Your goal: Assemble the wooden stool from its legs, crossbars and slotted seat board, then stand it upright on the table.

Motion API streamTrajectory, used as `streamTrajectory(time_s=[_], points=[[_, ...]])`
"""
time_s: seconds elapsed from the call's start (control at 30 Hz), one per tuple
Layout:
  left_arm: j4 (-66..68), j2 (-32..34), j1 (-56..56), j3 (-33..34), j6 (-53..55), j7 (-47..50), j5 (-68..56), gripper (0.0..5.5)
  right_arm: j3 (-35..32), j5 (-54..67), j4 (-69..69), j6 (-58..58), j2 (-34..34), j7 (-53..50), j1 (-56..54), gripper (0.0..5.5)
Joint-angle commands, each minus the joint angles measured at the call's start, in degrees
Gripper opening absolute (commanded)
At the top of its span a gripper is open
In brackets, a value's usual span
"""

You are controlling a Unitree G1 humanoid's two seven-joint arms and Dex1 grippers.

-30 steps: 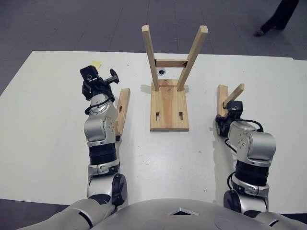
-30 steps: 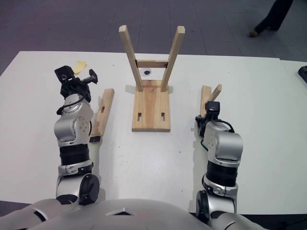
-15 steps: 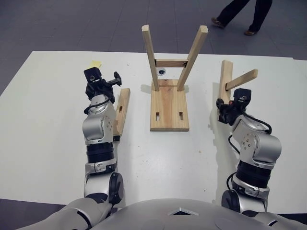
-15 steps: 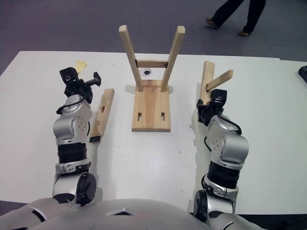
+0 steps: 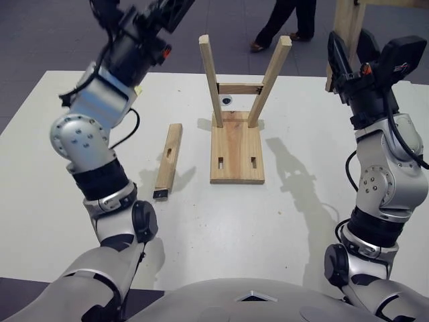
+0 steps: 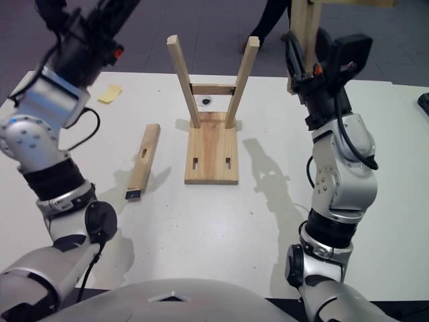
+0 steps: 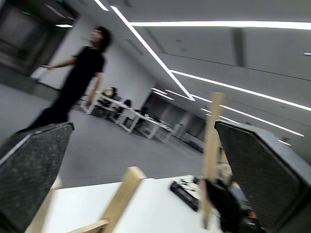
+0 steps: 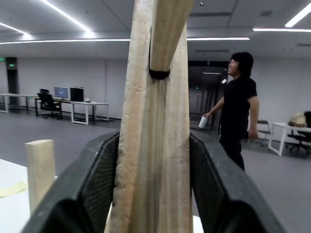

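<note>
My right pincer (image 5: 350, 59) has its black textured pads (image 8: 97, 189) clamped on a pale, grainy square leg (image 8: 155, 121) held high, my left pincer (image 7: 148, 170) gapes wide aloft, and the flat slotted seat board (image 5: 236, 151) lies mid-surface (image 5: 60, 174) carrying two upright legs (image 5: 210, 77).

Table (image 5: 53, 168): white. Seat (image 5: 236, 151): pale wood, straight grain, two dark slots. Upright legs (image 5: 209, 74), loose leg (image 5: 167, 159) and held leg (image 8: 155, 145): same pale wood. The loose leg has a black near end. Crossbar (image 5: 239, 88): darker brown. Note (image 6: 109, 93): yellow. Right gripper (image 5: 352, 57) and left gripper (image 7: 146, 174): black. Left pads (image 7: 265, 177): dark grey, finely stippled.
</note>
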Motion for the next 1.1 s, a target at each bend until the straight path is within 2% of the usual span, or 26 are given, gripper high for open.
streamTrajectory(time_s=[0.03, 0.17, 0.4, 0.6, 0.7, 0.93, 1.1], points=[[3.7, -0.3, -5.4, -1.2, 3.7, 4.2, -7.0, 5.40, 3.7, 1.0, -3.1, -2.5, -2.1, 3.2, -0.8, 2.08], [7.3, -0.4, -9.3, -4.2, 2.9, 4.5, -6.7, 5.40, 5.4, 1.4, -6.2, -2.8, -4.5, 5.4, 1.7, 2.08], [11.4, 1.4, -10.9, -9.4, 2.7, 2.8, -0.8, 5.40, 9.8, 1.5, -8.9, -3.1, -2.5, 3.7, 4.7, 2.08], [12.1, 1.0, -11.5, -7.5, 2.6, 2.5, -3.4, 5.40, 11.4, 0.6, -8.1, -3.9, -2.5, 3.4, 5.6, 2.08], [12.9, 0.6, -11.8, -6.4, 1.6, 2.6, -4.1, 5.02, 11.7, 0.3, -7.3, -4.4, -3.0, 3.8, 5.8, 2.08], [12.6, 0.4, -11.4, -6.3, 1.7, 2.5, -5.0, 3.67, 12.8, -1.0, -5.7, -5.7, -4.0, 4.5, 6.0, 2.08], [12.5, 0.6, -11.0, -6.9, 1.7, 2.0, -4.4, 2.90, 14.1, -2.6, -5.1, -6.7, -4.5, 4.7, 6.2, 2.08]])
